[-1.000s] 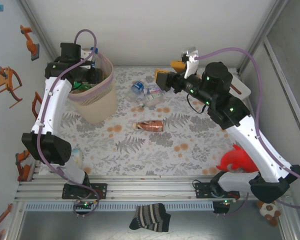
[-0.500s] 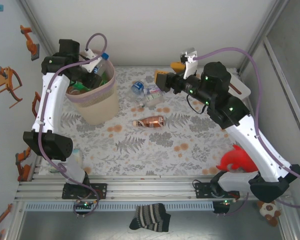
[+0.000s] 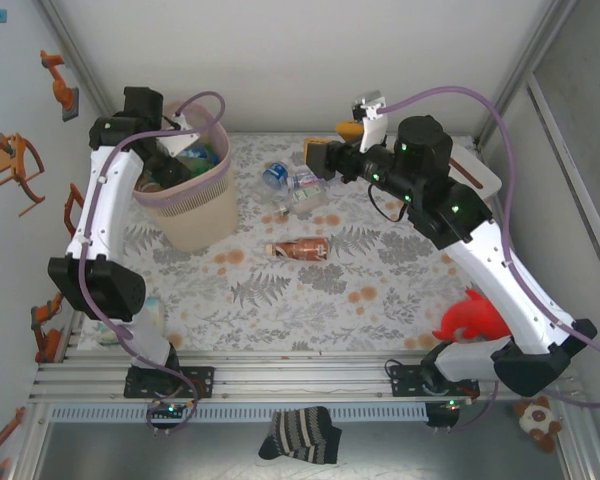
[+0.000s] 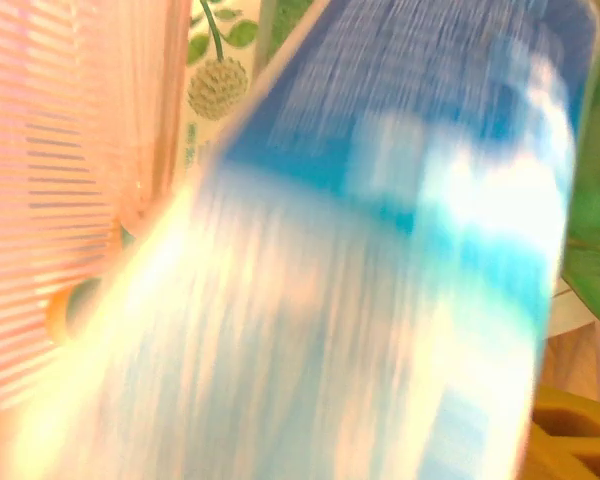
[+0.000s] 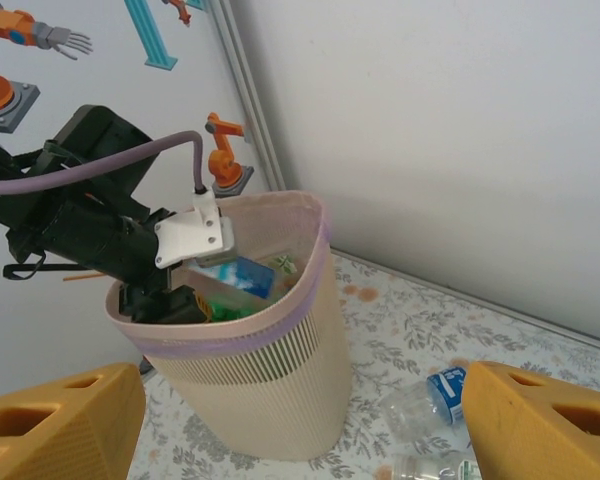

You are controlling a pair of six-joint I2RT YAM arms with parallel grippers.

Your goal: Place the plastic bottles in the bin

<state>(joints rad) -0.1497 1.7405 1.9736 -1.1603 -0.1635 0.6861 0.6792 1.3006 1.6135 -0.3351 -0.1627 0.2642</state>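
Note:
The pale pink bin (image 3: 216, 178) stands at the far left of the table and holds several bottles. My left gripper (image 3: 176, 150) reaches down inside its rim, jaws apart. A blue-labelled bottle (image 5: 236, 275) lies in the bin just beyond the left gripper (image 5: 166, 300); in the left wrist view this bottle (image 4: 400, 200) is a blur against the ribbed bin wall (image 4: 60, 200). Four bottles lie on the table: a blue-labelled one (image 3: 273, 175), two clear ones (image 3: 306, 186) and a brown one (image 3: 298, 248). My right gripper (image 3: 332, 143) hovers open above them, holding nothing.
A red plush toy (image 3: 470, 320) sits by the right arm's base. A striped sock (image 3: 300, 435) lies in front of the rail. A white box (image 3: 480, 170) is behind the right arm. The patterned mat (image 3: 310, 300) covers the table.
My left gripper carried the blue-capped bottle from above the rim down into the bin, where the bottle has come loose. The right gripper shifted slightly left.

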